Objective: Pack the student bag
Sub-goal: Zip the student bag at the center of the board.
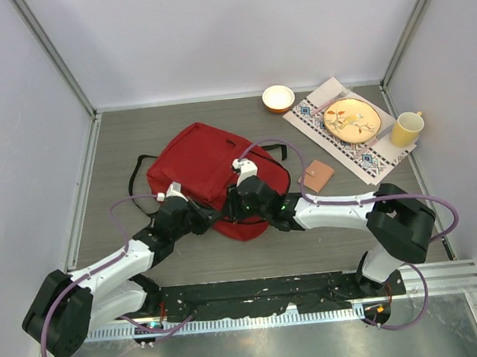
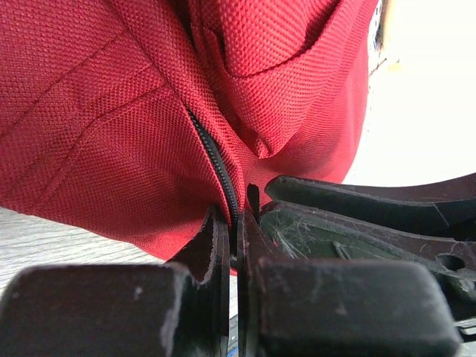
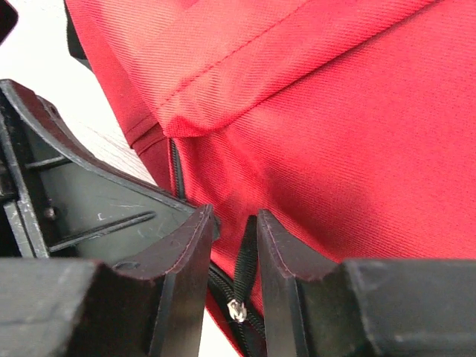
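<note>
Black left gripper (image 2: 232,223) pinches the dark zipper seam (image 2: 216,160) of the soft red fabric student bag (image 1: 209,168), mid-tabletop (image 1: 120,138). Right gripper (image 3: 236,223), narrowly spread, straddles the black zipper pull (image 3: 244,271); the seam runs away from both.

From above, the near edge of the student bag (image 1: 209,168) shows between both arms, but we cannot see either tool's grip there. In the left wrist view the bag runs off the top and left edges, and its zipper (image 2: 216,160) vanishes between the pressed-together fingers of the left tool (image 2: 232,223). In the right wrist view the right tool (image 3: 234,223) merely flanks the zipper pull (image 3: 244,268). The brown piece (image 1: 318,175) on the desk (image 1: 121,155) is too small to name.
</note>
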Controlling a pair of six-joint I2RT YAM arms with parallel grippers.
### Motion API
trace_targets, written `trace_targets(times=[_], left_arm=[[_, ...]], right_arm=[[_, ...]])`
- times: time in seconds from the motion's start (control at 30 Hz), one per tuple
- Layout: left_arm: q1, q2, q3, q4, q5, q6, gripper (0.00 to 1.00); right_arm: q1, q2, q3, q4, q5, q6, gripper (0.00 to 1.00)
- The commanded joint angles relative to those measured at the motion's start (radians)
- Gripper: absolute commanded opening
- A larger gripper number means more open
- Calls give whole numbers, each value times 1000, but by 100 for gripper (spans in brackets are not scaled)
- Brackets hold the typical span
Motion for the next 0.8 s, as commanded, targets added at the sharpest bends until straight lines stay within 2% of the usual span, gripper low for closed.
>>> trace_targets(times=[0.0, 0.17, 0.33, 0.63, 0.77], left_arm=[[-10, -12, -1, 50, 5, 1, 0], [-10, -10, -5, 52, 3, 3, 0], [-10, -15, -8, 55, 2, 3, 0], [-10, -22, -10, 58, -4, -1, 0], [-8, -18, -10, 64, -1, -1, 0]], right_arm=[[-12, -77, 18, -10, 44, -39, 37], [-43, -138, 4, -62, 38, -56, 39], [-60, -151, 4, -112, -68, -58, 39], [-60, -114, -5, -127, -196, -58, 39], [-60, -77, 14, -141, -209, -56, 40]])
